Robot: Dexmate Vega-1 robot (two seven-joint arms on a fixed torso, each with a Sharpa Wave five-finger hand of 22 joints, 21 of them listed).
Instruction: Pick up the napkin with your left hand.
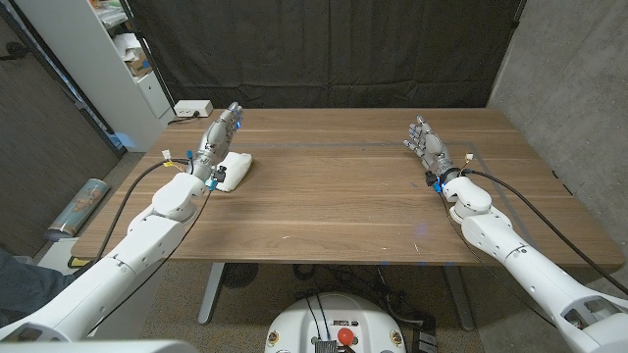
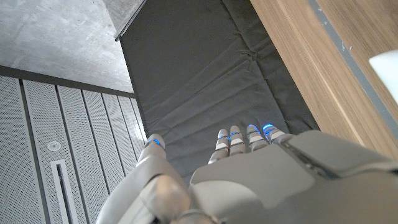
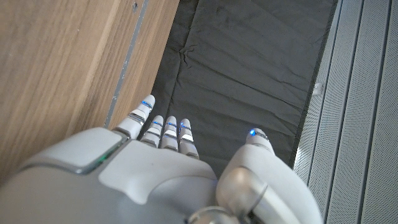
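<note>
Item: white folded napkin (image 1: 234, 169), lying near the counter's (image 1: 343, 196) left edge toward its far corner, just beside the left hand (image 1: 220, 132), which hangs above its outer side with fingers apart and holding nothing. Handling, judged: soft, light, limp; best pinched across the folded thickness at an edge. Right hand (image 1: 428, 145) waits near the right edge, fingers spread, empty; the left forearm hides part of the napkin, and contact cannot be told.

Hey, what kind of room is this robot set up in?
Probably a lab or workshop: a wooden table against a black curtain, a bare concrete wall, and a white shelf unit of supplies.
</note>
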